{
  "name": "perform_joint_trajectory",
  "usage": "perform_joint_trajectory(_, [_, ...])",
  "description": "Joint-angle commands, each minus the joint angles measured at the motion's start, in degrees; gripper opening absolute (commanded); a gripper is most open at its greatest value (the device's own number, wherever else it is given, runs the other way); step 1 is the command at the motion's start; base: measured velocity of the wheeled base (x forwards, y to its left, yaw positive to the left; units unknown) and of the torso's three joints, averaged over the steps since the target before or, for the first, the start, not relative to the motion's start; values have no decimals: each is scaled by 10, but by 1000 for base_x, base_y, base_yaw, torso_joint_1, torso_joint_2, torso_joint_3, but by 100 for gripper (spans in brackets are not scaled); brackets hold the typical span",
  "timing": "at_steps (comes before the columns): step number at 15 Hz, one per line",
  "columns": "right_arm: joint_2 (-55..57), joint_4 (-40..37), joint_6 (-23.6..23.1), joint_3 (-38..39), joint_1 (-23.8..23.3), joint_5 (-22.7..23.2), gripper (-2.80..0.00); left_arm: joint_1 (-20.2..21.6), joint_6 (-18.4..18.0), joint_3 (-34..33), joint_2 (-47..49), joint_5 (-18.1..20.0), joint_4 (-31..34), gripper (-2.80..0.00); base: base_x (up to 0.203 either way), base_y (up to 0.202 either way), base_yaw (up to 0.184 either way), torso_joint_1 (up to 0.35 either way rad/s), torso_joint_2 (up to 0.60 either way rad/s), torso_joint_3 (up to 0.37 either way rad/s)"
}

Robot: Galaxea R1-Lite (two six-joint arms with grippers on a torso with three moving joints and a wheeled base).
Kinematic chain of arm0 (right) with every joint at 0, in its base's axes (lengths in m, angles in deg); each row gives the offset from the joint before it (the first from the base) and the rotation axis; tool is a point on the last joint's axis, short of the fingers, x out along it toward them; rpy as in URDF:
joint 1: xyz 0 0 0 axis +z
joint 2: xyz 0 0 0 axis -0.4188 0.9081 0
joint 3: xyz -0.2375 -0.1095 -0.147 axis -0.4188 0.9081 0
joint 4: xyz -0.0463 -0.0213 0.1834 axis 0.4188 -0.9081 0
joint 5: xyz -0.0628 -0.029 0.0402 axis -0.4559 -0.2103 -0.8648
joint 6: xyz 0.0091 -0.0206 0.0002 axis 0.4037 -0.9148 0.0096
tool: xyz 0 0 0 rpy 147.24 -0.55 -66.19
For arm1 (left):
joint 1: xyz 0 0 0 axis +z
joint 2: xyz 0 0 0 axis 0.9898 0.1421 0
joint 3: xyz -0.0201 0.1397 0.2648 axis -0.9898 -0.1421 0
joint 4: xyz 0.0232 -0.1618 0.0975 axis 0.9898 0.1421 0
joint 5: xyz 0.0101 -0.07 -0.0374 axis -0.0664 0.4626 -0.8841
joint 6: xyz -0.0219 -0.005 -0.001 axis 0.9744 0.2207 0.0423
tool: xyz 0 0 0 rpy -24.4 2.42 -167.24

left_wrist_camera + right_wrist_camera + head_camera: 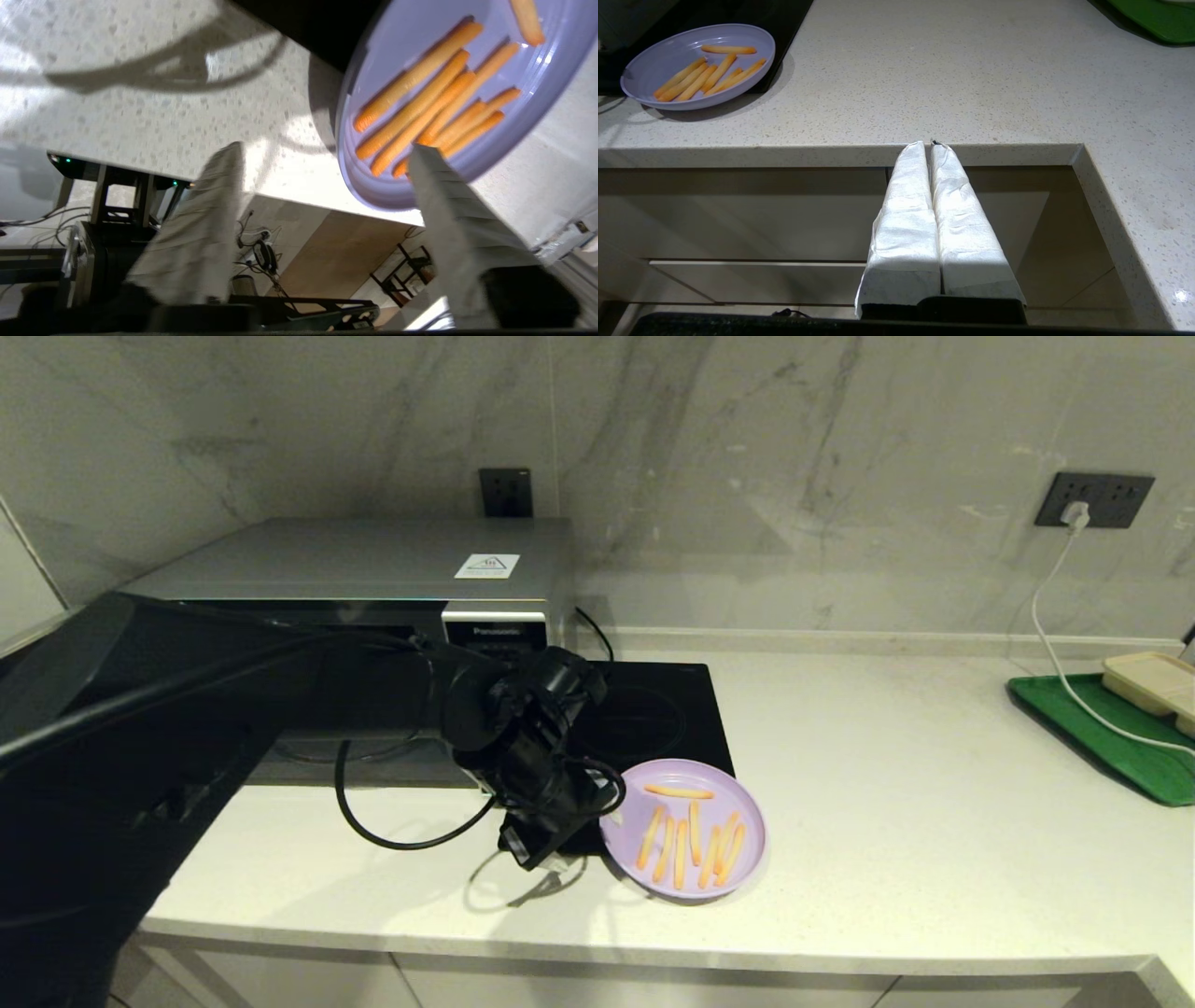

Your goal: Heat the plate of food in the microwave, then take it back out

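The plate of food (752, 821), lilac with several orange fries (686, 845), rests on the white counter, its back edge over the black cooktop (653, 709). My left gripper (546, 859) hangs just left of the plate, pointing down at the counter, open and holding nothing. In the left wrist view its fingers (224, 186) stand wide apart around the left gripper (327, 147), one in front of the plate's rim (373, 196). The silver microwave (373, 560) stands behind my left arm. My right gripper (930, 142) is shut and empty below the counter's front edge, far from the plate (644, 70).
A green tray (1102, 737) carrying a beige compartment tray (1153, 681) sits at the far right, with a white cable (1055, 644) running to a wall socket. A black cable (392, 840) loops from my left arm in front of the microwave. The counter's front edge is close to the plate.
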Motion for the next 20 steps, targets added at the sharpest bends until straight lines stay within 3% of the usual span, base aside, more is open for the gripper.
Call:
perform_joint_trajectory(1, [0,0,0,0,0,0,-280,-3,7,-24,-42,1,2,-280,0,0,0,0,0,0])
perform_joint_trajectory(9, [0,0,0,0,0,0,-280,5,1,-158,-214,-5,2,-280,0,0,0,0,0,0])
perform_joint_trajectory(12, [0,0,0,0,0,0,-280,23,-21,-200,-303,-47,2,-280,0,0,0,0,0,0])
perform_joint_trajectory(13, [0,0,0,0,0,0,-280,40,-55,-207,-333,-71,2,-280,0,0,0,0,0,0])
perform_joint_trajectory(16, [0,0,0,0,0,0,-280,131,-219,-217,-416,-144,1,-280,0,0,0,0,0,0])
perform_joint_trajectory(20, [0,0,0,0,0,0,-280,291,-441,-219,-480,-174,-27,-280,0,0,0,0,0,0])
